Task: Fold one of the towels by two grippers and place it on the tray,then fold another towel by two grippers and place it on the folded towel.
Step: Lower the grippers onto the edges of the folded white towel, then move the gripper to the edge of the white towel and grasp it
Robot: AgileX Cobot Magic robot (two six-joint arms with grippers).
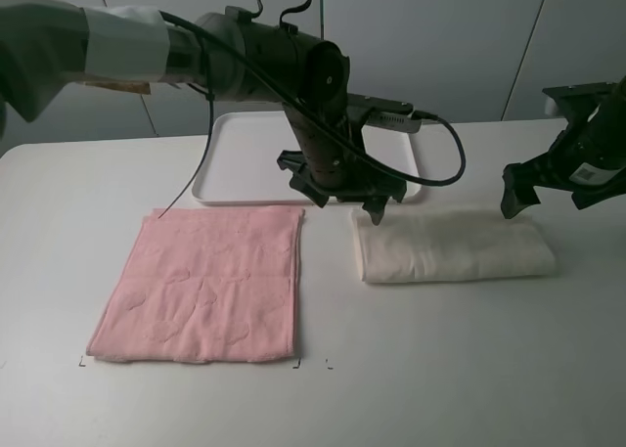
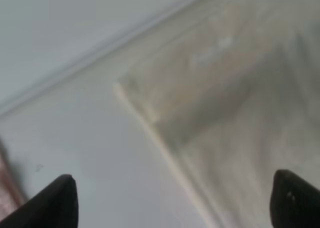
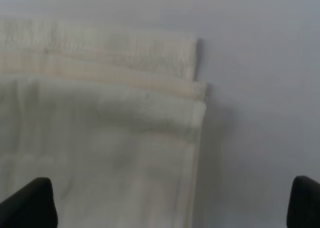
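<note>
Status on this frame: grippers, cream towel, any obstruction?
Open and empty: left gripper, right gripper, over the ends of cream towel. It lies folded on table, not on tray. Nothing obstructing; pink towel flat beside it.

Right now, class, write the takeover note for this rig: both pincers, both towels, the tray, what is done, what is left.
Left pincer: open, empty, above the cream towel's left end.
Right pincer: open, empty, above its right end.
Cream towel: folded into a strip, on the table in front of the tray, not on it.
Pink towel: flat, unfolded, to its left.
Done: cream towel folded. Left: put it on the tray, fold the pink towel, stack it on top.
</note>
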